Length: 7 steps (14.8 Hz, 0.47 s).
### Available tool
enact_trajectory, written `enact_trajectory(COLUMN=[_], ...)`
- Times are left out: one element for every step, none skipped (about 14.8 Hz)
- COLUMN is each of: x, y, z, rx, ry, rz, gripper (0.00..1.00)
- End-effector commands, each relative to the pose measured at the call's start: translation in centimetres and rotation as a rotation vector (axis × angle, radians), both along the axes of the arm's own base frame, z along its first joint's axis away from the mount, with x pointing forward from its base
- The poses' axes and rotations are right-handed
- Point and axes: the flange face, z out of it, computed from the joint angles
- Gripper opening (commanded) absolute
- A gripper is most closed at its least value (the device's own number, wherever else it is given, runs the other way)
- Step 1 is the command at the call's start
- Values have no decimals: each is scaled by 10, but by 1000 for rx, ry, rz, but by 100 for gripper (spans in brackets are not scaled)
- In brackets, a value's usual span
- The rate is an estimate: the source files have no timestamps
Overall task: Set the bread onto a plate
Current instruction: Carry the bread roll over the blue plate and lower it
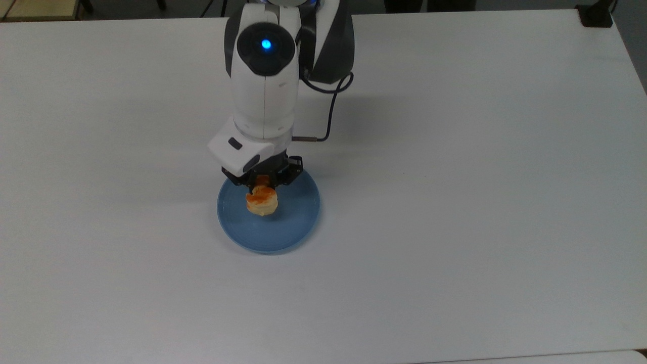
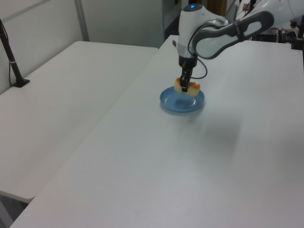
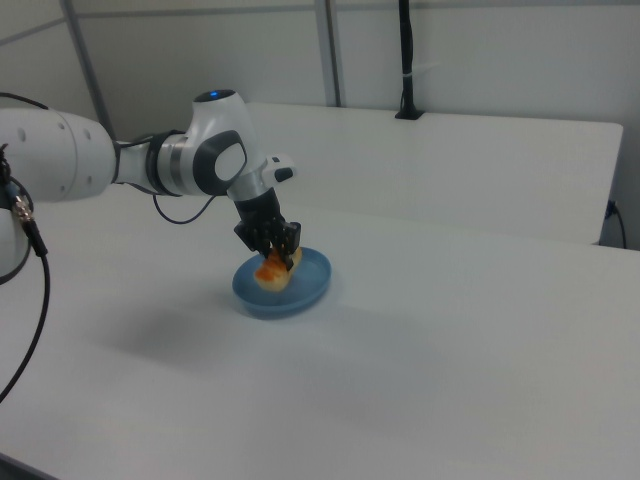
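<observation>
Bread [image 1: 262,203] hangs clamped in the claw [image 1: 263,186], directly beneath it and over the middle of the plate [image 1: 298,222], which lies just under both on the table [image 1: 455,202]. Judging by this, the placing step is in hand; next comes a short descent, then opening the fingers to release.

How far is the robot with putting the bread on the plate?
Done: the bread is picked up and carried over the plate. In hand: the tool is shut on it, just above the plate. Left: lower it, release, and pull away.
</observation>
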Motion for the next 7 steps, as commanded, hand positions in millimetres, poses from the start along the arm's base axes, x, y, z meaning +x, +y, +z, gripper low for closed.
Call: enact_trajectory(x=[12, 13, 14, 14, 14, 14, 14], y=[8, 11, 16, 19, 21, 22, 22], z=[-12, -12, -14, -20, -22, -21, -21], rx=[4, 7, 7, 6, 3, 3, 3], ry=[1, -10, -17, -16, -14, -16, -16], rz=[-29, -37, -46, -58, -60, -59, -59], gripper=[48, 55, 73, 100, 100, 100, 100])
